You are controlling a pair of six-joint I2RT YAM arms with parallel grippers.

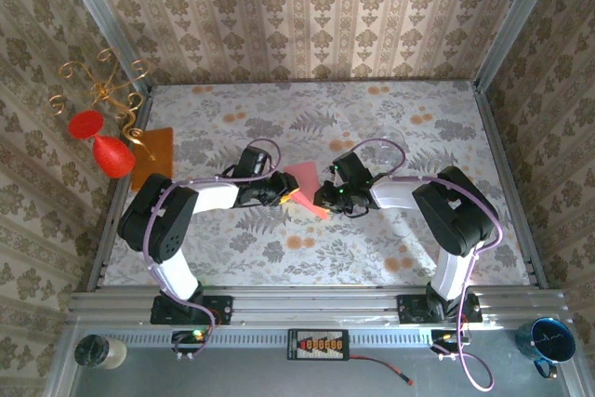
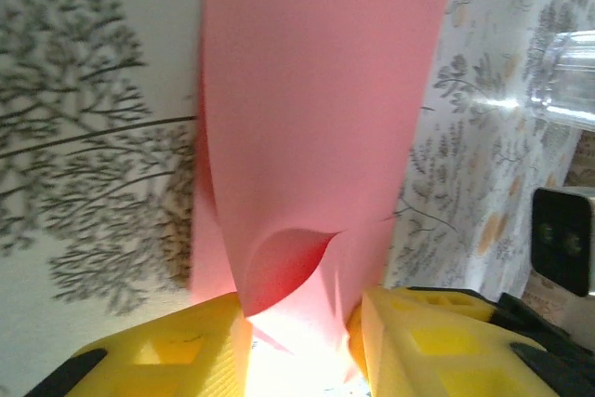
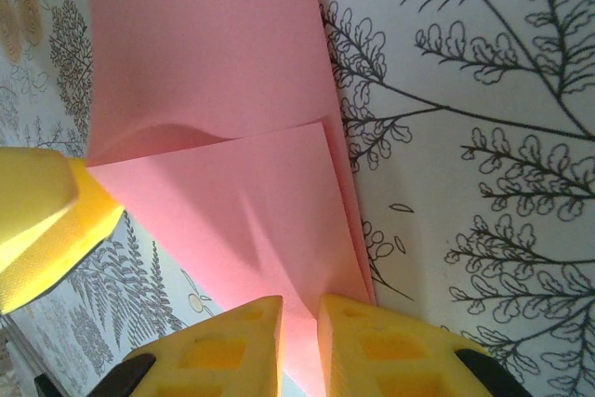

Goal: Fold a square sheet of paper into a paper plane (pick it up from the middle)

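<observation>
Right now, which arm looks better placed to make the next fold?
Left, probably. The right gripper is part open around the edge of the pink sheet. The left gripper straddles the sheet's curled end, jaws apart, ready to press a crease.

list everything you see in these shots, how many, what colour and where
pink paper sheet: one, salmon pink, partly folded, between the two hands above mid table
orange sheet: one, darker orange, flat at the table's left edge
red glass: one, red, far left by the orange sheet
wire stand: one, gold, left wall above the glass
table: one, pale floral cover, centre
mug: one, blue, near ledge right
jar: one, dark lid, near ledge left
connector box: one, black with orange sockets, near ledge middle
left hand: one, yellow fingers, paper between them, grip unclear
right hand: one, yellow fingers, part open around the paper's edge
</observation>
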